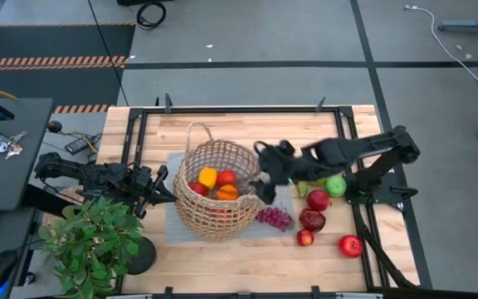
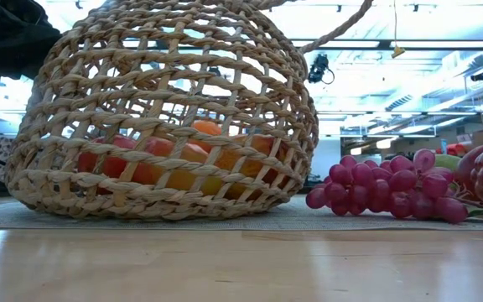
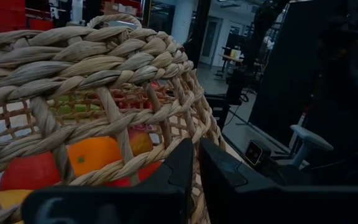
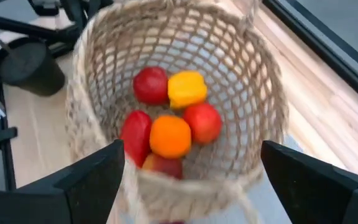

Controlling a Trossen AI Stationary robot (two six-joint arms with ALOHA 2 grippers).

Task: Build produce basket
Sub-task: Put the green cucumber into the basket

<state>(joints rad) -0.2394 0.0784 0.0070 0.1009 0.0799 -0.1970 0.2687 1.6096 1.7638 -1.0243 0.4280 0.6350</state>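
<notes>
Several fruits already sit in the basket [image 1: 214,189] at the middle of the high view: a yellow one, an orange [image 4: 170,136] and some red apples. Outside it, toward the lower right of that view, lie the grapes [image 1: 275,218], a green pear [image 1: 335,185], a dark red mango [image 1: 312,219] and more apples. The right gripper [image 1: 264,184] hangs at the basket's right rim with its fingers spread wide and nothing between them; in its own wrist view the basket mouth fills the space between the fingers. The grapes lie just below and right of it. They look soft and loose, likely to shed or squash, so a light pinch at the stem or across the bunch's thick middle seems safest. The apples look firm, smooth and liable to roll. The left gripper [image 1: 158,188] is just outside the basket's left wall, holding nothing.
</notes>
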